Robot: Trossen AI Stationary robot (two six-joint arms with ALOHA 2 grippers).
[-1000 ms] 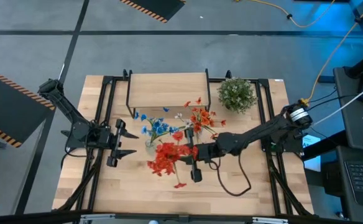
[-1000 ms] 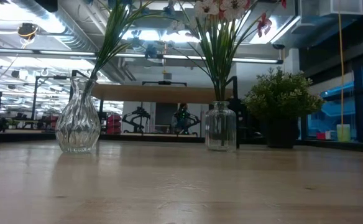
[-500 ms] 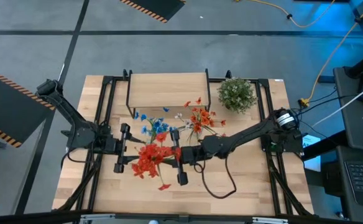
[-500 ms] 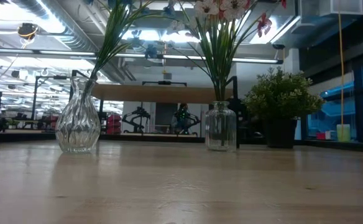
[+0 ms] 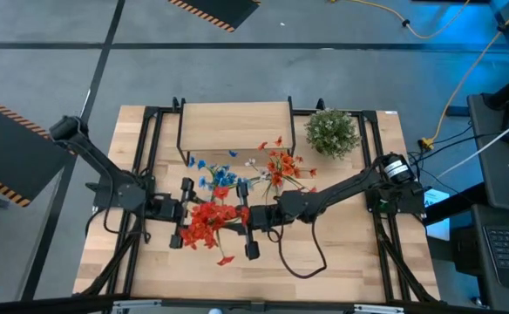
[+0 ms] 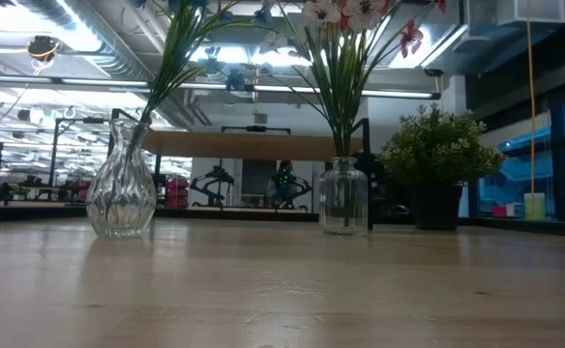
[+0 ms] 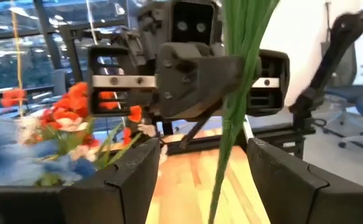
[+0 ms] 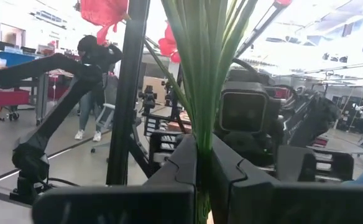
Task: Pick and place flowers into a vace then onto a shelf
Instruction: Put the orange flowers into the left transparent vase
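My right gripper (image 5: 235, 218) is shut on the red flowers (image 5: 204, 223) and holds them above the table's middle. Their green stems (image 7: 234, 118) run down between the open fingers of my left gripper (image 7: 200, 180), which faces the right gripper from the table's left; I see no touch. A ribbed glass vase (image 6: 120, 193) holds the blue flowers (image 5: 220, 179). A glass jar (image 6: 343, 196) holds the orange and white flowers (image 5: 281, 166). Both stand by their bases on the table in front of the shelf (image 5: 234, 131). My right gripper pinches the red flowers' bundle of green stems (image 8: 201, 134) between its two fingers. The fingers come level from the table's right and lie across the stems. The sprig stands about upright, blooms above the fingers, with its lower end (image 7: 214, 205) hanging clear of the table.
A bushy green potted plant (image 5: 331, 131) stands at the far right, beside the shelf. Black frame rails (image 5: 141, 174) run along both table sides. Bare tabletop (image 5: 324, 270) lies near the front edge. A person (image 8: 88, 93) stands in the room beyond.
My right gripper has carried the red flowers toward the table's left, still shut on the stems. My left gripper has moved toward the table's right, up to the flowers, and stays open with the stems now between its fingers.
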